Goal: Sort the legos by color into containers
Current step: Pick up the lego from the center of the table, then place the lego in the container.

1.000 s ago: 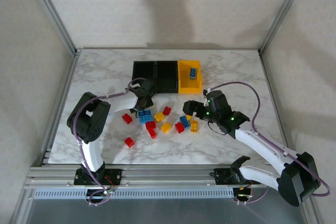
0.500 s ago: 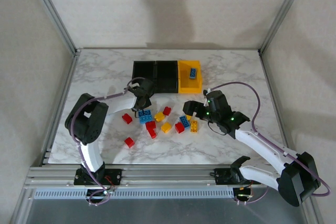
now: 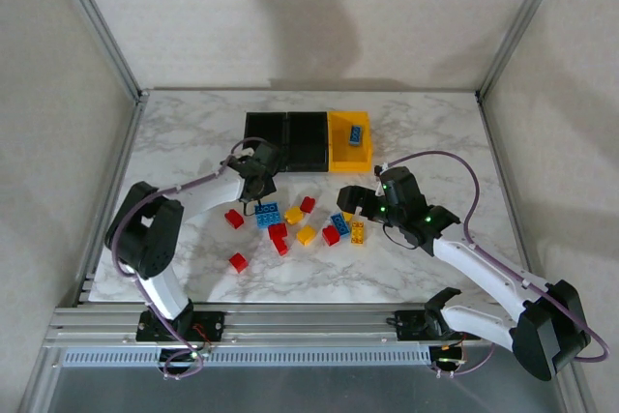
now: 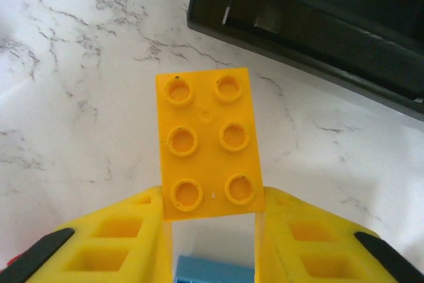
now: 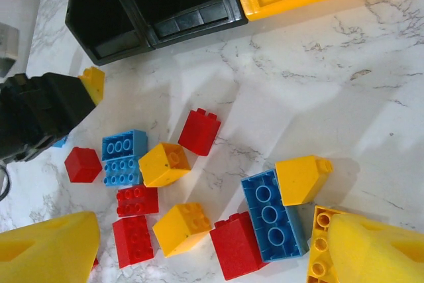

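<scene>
Left gripper [image 3: 259, 169] has lifted a little, beside the black bins [image 3: 287, 137], and is clamped on a yellow 2x3 lego [image 4: 209, 144] that sticks out past its pads. Right gripper [image 3: 354, 202] is spread wide w/ nothing held, over the loose legos [image 3: 295, 221] mid-table. Yellow-orange bin [image 3: 346, 158], at right end of the row, has one blue brick [image 3: 357, 133].

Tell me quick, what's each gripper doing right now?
Left gripper: closed on a yellow lego.
Right gripper: open, holding nothing.
</scene>
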Controlling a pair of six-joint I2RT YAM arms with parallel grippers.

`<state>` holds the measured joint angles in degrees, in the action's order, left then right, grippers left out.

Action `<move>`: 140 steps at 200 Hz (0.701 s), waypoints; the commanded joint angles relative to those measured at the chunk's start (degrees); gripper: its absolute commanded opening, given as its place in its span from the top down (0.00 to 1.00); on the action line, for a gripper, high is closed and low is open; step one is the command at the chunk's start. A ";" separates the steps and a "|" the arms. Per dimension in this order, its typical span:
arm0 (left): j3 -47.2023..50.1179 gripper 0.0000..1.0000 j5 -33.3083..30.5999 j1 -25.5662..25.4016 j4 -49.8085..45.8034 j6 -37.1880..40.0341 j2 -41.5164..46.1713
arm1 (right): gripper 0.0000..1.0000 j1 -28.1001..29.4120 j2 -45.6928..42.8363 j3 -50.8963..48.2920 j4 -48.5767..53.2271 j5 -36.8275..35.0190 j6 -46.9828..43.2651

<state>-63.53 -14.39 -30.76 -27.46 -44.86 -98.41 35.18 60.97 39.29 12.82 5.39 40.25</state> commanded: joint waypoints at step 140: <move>-25.27 0.70 7.01 -6.86 -4.92 7.17 -8.48 | 0.11 0.43 0.76 2.59 -2.18 3.24 1.66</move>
<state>-83.46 -9.15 -37.12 -30.59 -40.40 -102.41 35.18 62.37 39.75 11.38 9.06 40.95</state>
